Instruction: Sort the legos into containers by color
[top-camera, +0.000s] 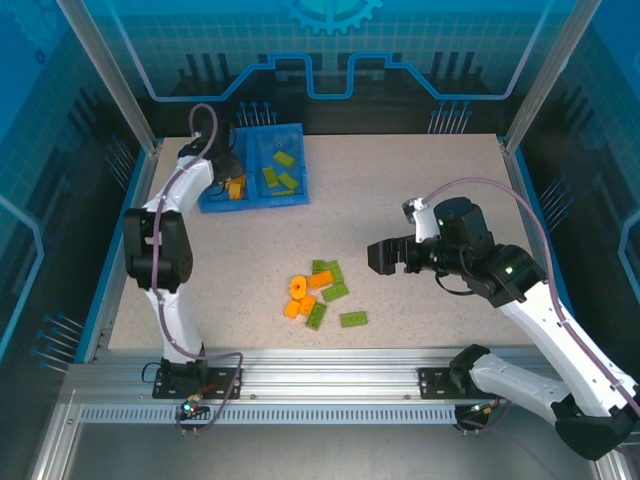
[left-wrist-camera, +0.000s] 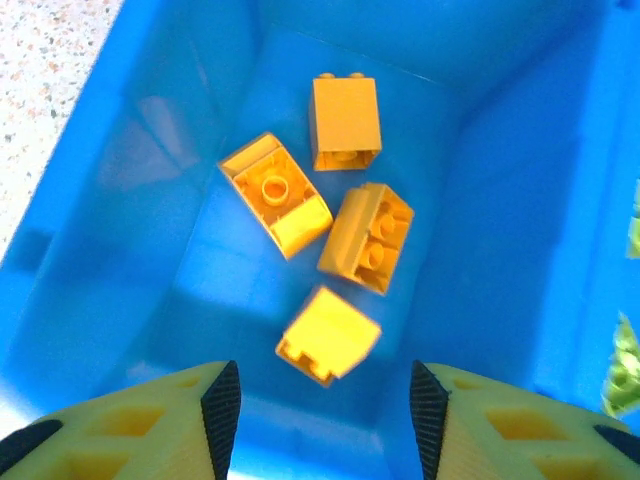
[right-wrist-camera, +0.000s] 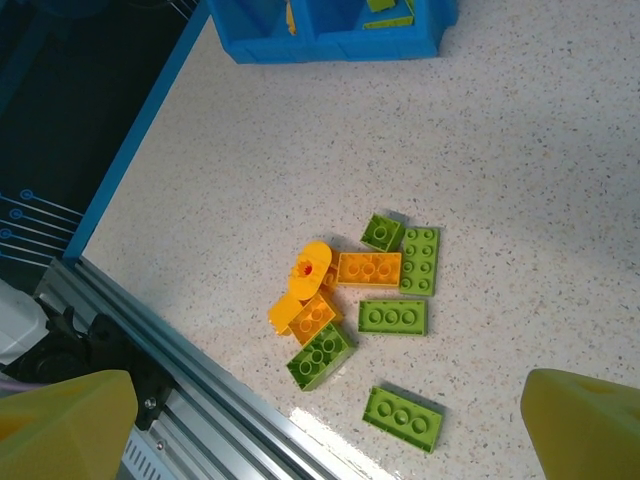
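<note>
My left gripper (top-camera: 232, 170) (left-wrist-camera: 325, 420) hangs open over the left compartment of the blue bin (top-camera: 300, 200) (left-wrist-camera: 500, 200). A blurred orange brick (left-wrist-camera: 328, 335) lies loose just past its fingertips, free of both pads. Three more orange bricks (left-wrist-camera: 275, 195) rest on that compartment's floor. Green bricks (top-camera: 280, 175) lie in the right compartment. A pile of orange and green legos (top-camera: 320, 290) (right-wrist-camera: 368, 268) sits on the table near the front edge. My right gripper (top-camera: 383, 257) (right-wrist-camera: 325, 425) hovers open to the right of the pile, holding nothing.
The bin (right-wrist-camera: 330, 45) stands at the back left of the speckled table. One green brick (top-camera: 353, 319) (right-wrist-camera: 403, 418) lies apart from the pile, close to the aluminium front rail (right-wrist-camera: 200, 390). Blue side walls border the table.
</note>
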